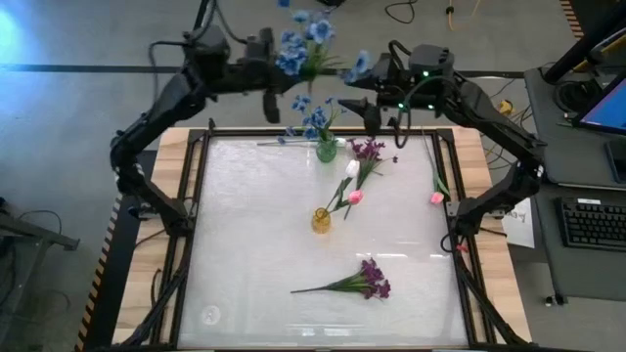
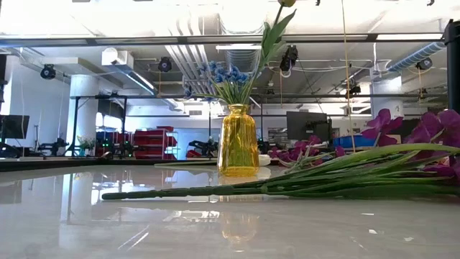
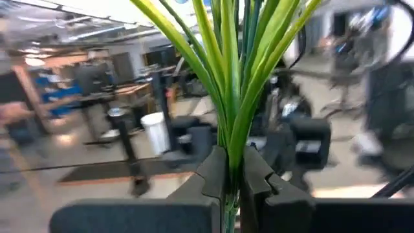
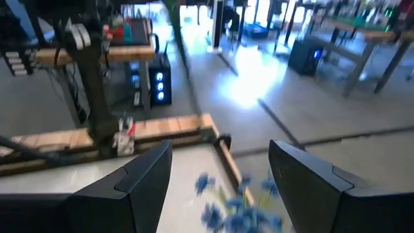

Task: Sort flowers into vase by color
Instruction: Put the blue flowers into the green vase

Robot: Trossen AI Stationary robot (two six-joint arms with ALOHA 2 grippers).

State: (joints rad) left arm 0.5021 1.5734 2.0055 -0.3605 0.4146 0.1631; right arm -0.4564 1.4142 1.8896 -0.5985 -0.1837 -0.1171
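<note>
My left gripper is raised above the table's far edge, shut on a bunch of blue flowers. My right gripper hangs open close to the right of it, with nothing between its fingers. A green vase at the far middle holds blue flowers. A yellow vase holds pink and white buds. One purple bunch lies beside the green vase. Another purple bunch lies near the front. A pink bud lies at the right. My left gripper pinches the blue bunch's green stems between its two fingers, low on the stems and below the leaves. The fingers point level and lie across the stems. The bunch stands up from the fingers, lifted clear of the table and vases.
A black frame rims the glossy white table top, with wooden borders outside it. Desks with a keyboard and a laptop stand to the right of the table.
</note>
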